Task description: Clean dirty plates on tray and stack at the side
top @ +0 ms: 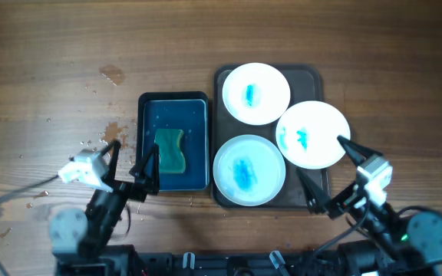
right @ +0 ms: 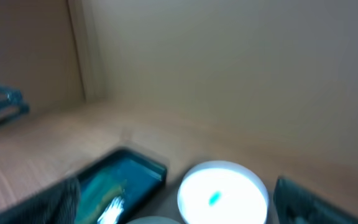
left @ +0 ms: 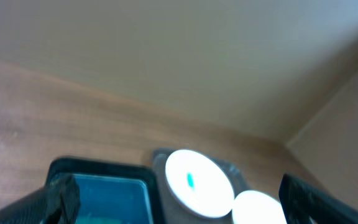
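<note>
Overhead shows three white plates (top: 255, 93), blue-smeared, on the tray (top: 304, 75).

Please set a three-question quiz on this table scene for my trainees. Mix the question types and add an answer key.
1. How many white plates carry blue stains?
2. True or false: the green sponge lies in the blue tub.
3. The jaws of the left gripper and the right gripper are: A) shut on plates; B) open, holding nothing; C) shut on the sponge.

Key: 1) three; 2) true; 3) B.
</note>
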You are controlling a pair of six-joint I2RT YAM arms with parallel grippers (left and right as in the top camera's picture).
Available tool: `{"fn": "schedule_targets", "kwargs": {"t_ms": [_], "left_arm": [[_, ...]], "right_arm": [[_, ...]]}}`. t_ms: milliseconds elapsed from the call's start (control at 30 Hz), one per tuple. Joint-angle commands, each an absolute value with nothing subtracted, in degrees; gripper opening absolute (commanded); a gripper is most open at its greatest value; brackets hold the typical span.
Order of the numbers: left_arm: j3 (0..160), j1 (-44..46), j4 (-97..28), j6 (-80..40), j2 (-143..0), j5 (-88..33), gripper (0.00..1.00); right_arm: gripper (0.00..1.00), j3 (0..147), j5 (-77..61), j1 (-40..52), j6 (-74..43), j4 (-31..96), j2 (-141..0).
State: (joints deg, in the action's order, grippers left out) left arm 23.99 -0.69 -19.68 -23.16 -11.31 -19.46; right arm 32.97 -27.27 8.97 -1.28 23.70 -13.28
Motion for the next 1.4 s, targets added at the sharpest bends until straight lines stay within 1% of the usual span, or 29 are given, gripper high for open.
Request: {"fn": "schedule_targets", "kwargs": {"t_ms": [0, 33, 67, 100, 133, 167, 200, 233, 267, 300, 333, 400, 433, 533, 567, 700, 733, 800, 833, 867, 900, 1000, 1067, 1133, 1167, 1200, 1267, 1300, 1367], "left_arm": [[43.35, -0.36, -37.74, -22.68, -27.94, -21.39, 1.0], [50.02, -0.36, -45.36, -22.68, -34.72, -21.39, 1.0], [54.3, -0.36, -50.19, -22.65, -39.66, -21.39, 1.0], [57.12, -0.36, -53.28, -22.48, -43.44, -21.41, 1.0], [58.52, -0.36, -54.98, -22.5, -46.13, -21.47, 1.0], [58.83, -0.36, -56.03, -22.72, -49.36, -24.86, 1.0], [58.83, -0.36, -57.04, -22.7, -51.37, -26.22, 1.0], [58.83, 0.08, -59.42, -21.19, -54.61, -25.87, 0.99], [58.83, 1.15, -61.8, -21.5, -57.06, -21.78, 0.92], [58.83, 3.6, -64.4, -23.2, -60.07, -12.58, 0.91], [58.57, 6.15, -64.99, -24.29, -63.02, -6.02, 0.88], [56.86, 9.43, -61.95, -25.02, -68.18, -3.79, 0.87], [55.37, 10.66, -58.57, -26.46, -72.16, -3.84, 0.83], [54.22, 12.62, -51.81, -26.85, -83.85, -4.84, 0.63], [54.22, 13.52, -49.58, -26.85, -88.29, -6.2, 0.5], [54.22, 15.11, -44.91, -27.29, -97.41, -3.03, 0.18], [54.22, 15.11, -44.36, -27.27, -98.8, -3.77, 0.04], [55.96, 15.0, -46.98, -23.94, -97.82, -5.98, 0.04], [58.59, 14.87, -50.59, -24.03, -96.55, -6.15, 0.55], [60.69, 14.83, -53.19, -23.99, -95.46, -6.13, 0.8], [62.92, 14.85, -55.22, -23.99, -94.11, -6.11, 1.0], [63.72, 14.85, -54.83, -24.03, -91.94, -3.68, 1.0], [60.2, 15.0, -50.63, -24.03, -92.75, -2.46, 1.0], [54.61, 15.0, -42.28, -24.05, -94.32, 1.17, 0.9], [52.4, 15.0, -38.37, -24.03, -95.29, 2.2, 0.78], [50.13, 15.0, -34.13, -24.03, -96.71, 2.22, 0.64], [48.97, 15.0, -30.5, -24.01, -99.2, 2.13, 0.22], [49.01, 15.0, -29.95, -24.01, -99.26, 2.02, 0.04], [51.11, 15.0, -33.1, -24.01, -97.58, 1.98, 0.04]], "right_arm": [[1.0, 51.66, -32.4, 8.99, -4.49, 40.16, -29.54], [1.0, 57.47, -33.65, 8.99, -4.64, 46.74, -35.24], [1.0, 60.77, -33.8, 8.99, -4.8, 49.06, -39.29], [1.0, 61.87, -34.65, 8.99, -5.74, 49.08, -41.41], [1.0, 62.22, -36.16, 8.99, -9.43, 49.08, -43.64], [1.0, 62.19, -36.58, 8.99, -14.22, 48.88, -46.54], [1.0, 62.19, -37.47, 8.99, -13.61, 49.25, -48.36], [0.93, 62.19, -37.21, 8.99, -13.5, 51.53, -50.3], [0.88, 62.17, -35.66, 9.02, -13.47, 54.33, -51.33], [0.81, 61.89, -32.88, 9.52, -13.45, 57.52, -51.86], [0.78, 61.06, -31.09, 10.37, -13.52, 59.55, -51.79], [0.73, 58.59, -30.17, 12.4, -13.85, 61.21, -51.68], [0.69, 56.38, -29.93, 14.02, -16.03, 60.88, -51.7], [0.66, 51.99, -29.89, 16.27, -19.38, 58.83, -51.81], [0.65, 50.81, -29.74, 16.6, -19.66, 58.06, -51.81], [0.64, 50.52, -29.47, 16.6, -19.73, 57.1, -51.81], [0.64, 50.52, -29.47, 16.6, -19.73, 56.69, -51.81], [0.63, 50.52, -29.5, 16.6, -19.7, 56.55, -51.81], [0.63, 50.52, -29.47, 16.6, -19.73, 56.55, -51.81], [0.63, 50.52, -29.47, 16.6, -19.73, 56.45, -51.81], [0.63, 50.52, -29.47, 16.6, -19.73, 56.31, -51.81], [0.63, 50.52, -29.3, 16.6, -19.77, 56.27, -51.81], [0.63, 50.52, -29.3, 16.6, -19.77, 56.27, -51.81], [0.63, 50.52, -29.3, 16.6, -20.14, 56.25, -51.81], [0.63, 50.52, -29.26, 16.6, -20.16, 56.23, -51.81], [0.64, 50.52, -29.28, 16.6, -20.16, 56.18, -51.81], [0.64, 50.52, -29.3, 16.6, -21.21, 56.21, -51.81], [0.63, 50.52, -29.28, 16.6, -21.19, 56.18, -51.81], [0.64, 50.52, -29.3, 16.6, -21.19, 56.25, -51.81]]}}
